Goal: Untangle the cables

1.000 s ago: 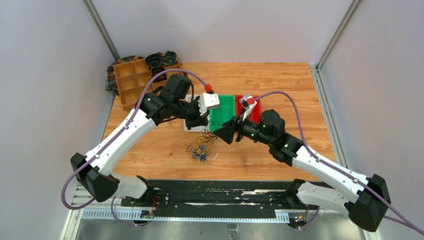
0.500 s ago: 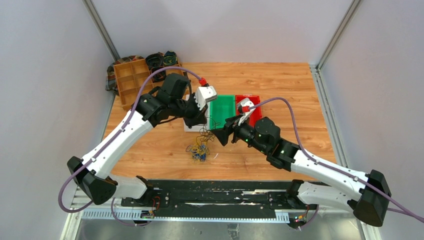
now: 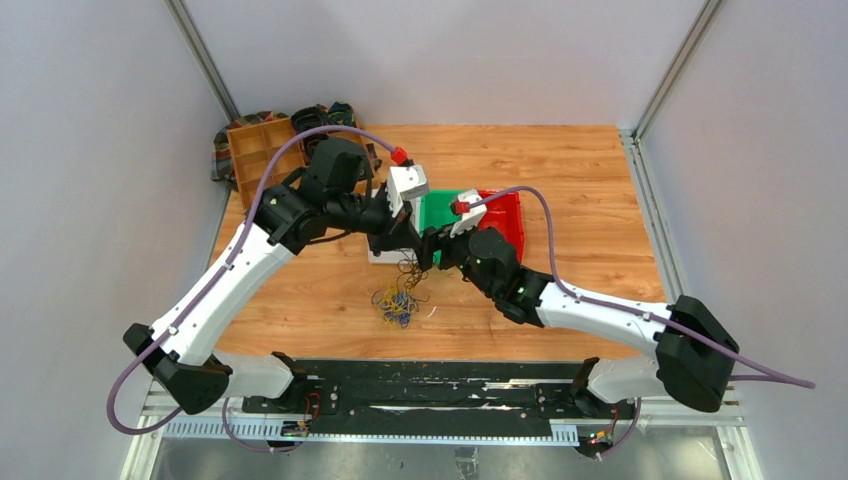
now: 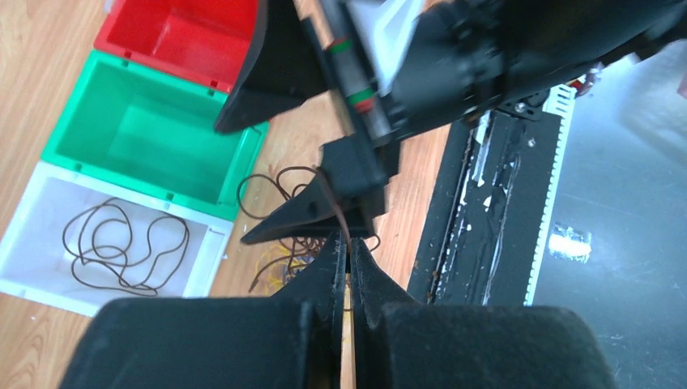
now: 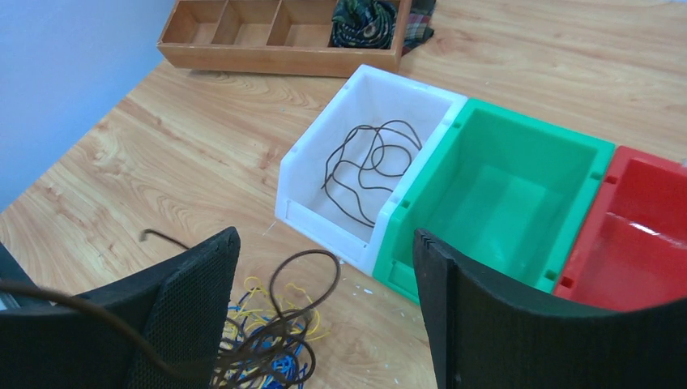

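Left claw [image 4: 347, 253] pinches one brown cable [image 4: 340, 220]; your right claw [image 5: 324, 243] gapes open. Draw the strand up slowly, clear of the tangle [image 3: 397, 303] at lower centre.

A tangle [image 3: 397, 303] of yellow, blue and dark cables is seen on the table [image 3: 560, 160]; one dark cable [image 5: 369, 174] is looped in the white bin [image 5: 324, 231].

Wooden table [image 3: 590, 190] holds white bin [image 5: 316, 154], green bin [image 5: 526, 146], red bin [image 5: 648, 194], tray [image 5: 275, 58], cables [image 3: 398, 300].
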{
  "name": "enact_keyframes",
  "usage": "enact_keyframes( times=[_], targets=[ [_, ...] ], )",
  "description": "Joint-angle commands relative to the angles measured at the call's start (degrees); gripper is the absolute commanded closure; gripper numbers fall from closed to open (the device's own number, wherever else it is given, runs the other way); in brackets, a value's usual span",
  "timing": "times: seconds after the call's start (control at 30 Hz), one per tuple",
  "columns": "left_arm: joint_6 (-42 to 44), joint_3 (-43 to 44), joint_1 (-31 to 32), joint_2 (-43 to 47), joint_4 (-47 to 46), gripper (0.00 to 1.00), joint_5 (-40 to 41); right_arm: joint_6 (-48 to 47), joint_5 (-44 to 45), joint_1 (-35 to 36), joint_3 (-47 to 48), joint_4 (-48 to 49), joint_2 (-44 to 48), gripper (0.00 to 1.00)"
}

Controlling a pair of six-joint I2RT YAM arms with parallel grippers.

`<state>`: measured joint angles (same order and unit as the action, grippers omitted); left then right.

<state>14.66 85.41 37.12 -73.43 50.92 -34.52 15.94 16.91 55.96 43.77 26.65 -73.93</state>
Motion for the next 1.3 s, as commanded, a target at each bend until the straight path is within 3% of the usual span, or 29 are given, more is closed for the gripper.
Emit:
enact_keyframes(
  times=[0.0,0.23,0.47,0.9,1.13,1.27],
  targets=[
    [1.5,5.5,0.4,0.6,1.1,1.00,-4.7,5.6,-1.0,0.9,-0.5,6.3,-3.3,0.23],
    [2.7,13.6,0.4,-0.8,2.7,1.00,-6.2,12.1,-0.9,-0.2,-9.2,15.0,-5.1,0.24],
    [6.3,19.3,0.4,-1.0,2.8,1.00,-0.4,15.4,0.5,-0.7,-15.5,15.5,-2.7,0.26],
    [10.3,30.5,0.4,-1.2,2.7,1.00,6.2,18.7,0.2,-0.7,-21.3,14.8,-3.3,0.42],
    [11.9,34.6,0.4,-1.4,2.7,1.00,8.8,19.1,0.2,-0.7,-22.5,14.0,-6.5,0.41],
    [12.6,39.9,0.4,-2.5,2.7,1.00,11.8,19.8,-0.1,-0.7,-24.0,14.9,-6.9,0.27]
  ],
)
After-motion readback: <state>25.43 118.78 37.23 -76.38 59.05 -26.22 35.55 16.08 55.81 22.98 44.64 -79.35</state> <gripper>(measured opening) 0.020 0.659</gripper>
